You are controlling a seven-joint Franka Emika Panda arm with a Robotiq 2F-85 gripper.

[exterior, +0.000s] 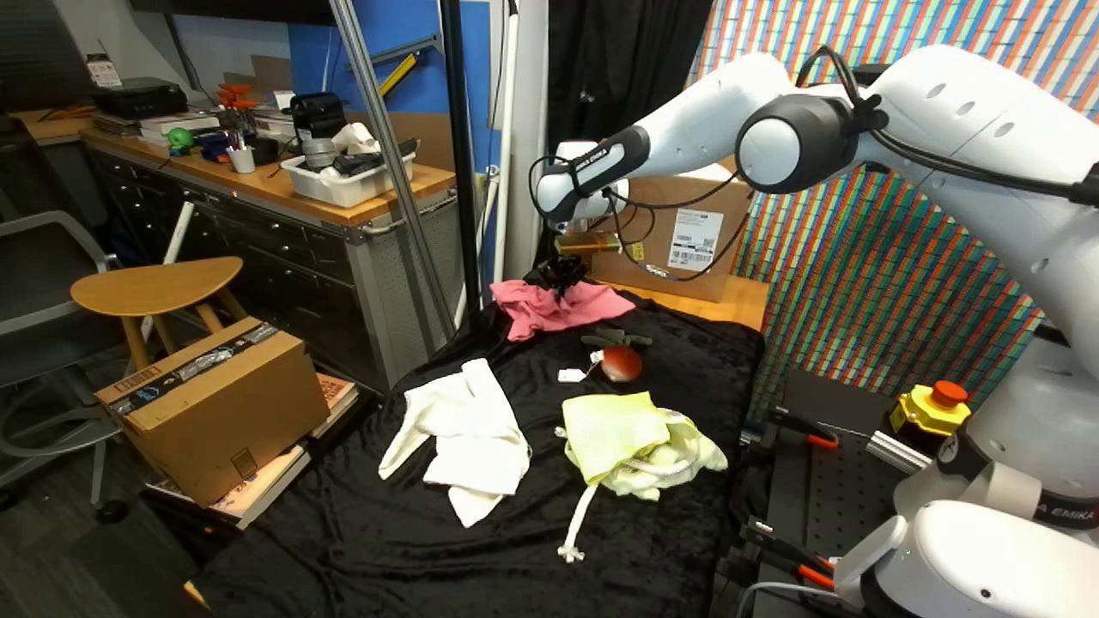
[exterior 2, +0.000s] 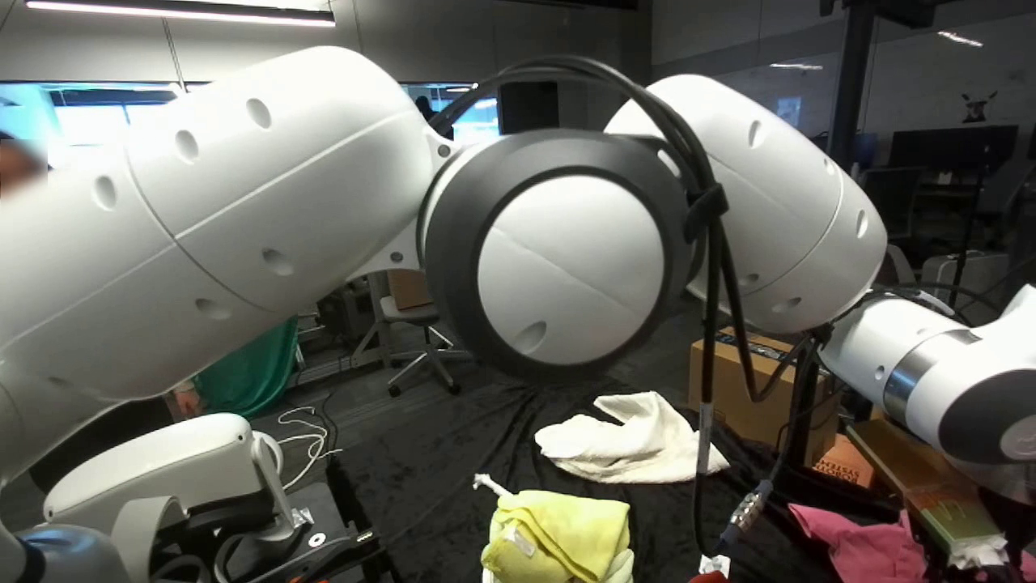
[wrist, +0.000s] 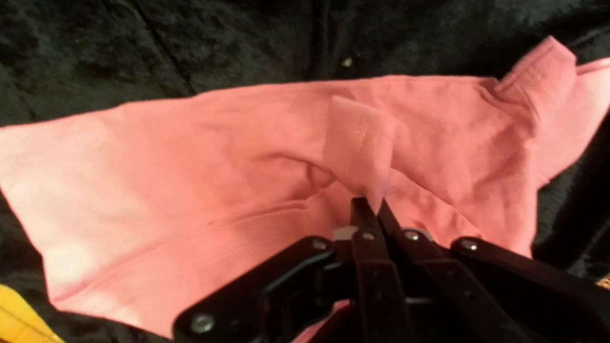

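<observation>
A pink cloth (wrist: 143,190) lies crumpled on black fabric, at the far end of the table in an exterior view (exterior: 537,311). In the wrist view my gripper (wrist: 373,205) is shut on the cloth, with a raised fold pinched between its black fingertips. The rest of the cloth spreads out beneath and around the fingers. Nearer the table's middle sit a red-and-white round item (exterior: 621,364) with green leaf-like parts and a white tag, a white cloth (exterior: 468,421), and a yellow cloth (exterior: 610,433) on a pale green roped bundle (exterior: 687,455).
A cardboard box (exterior: 700,240) stands behind the gripper on a wooden surface. Another cardboard box (exterior: 232,412) is beside the table, near a metal pole (exterior: 391,163). A yellow-and-red emergency button (exterior: 932,408) is by the robot base. Cables hang from the arm.
</observation>
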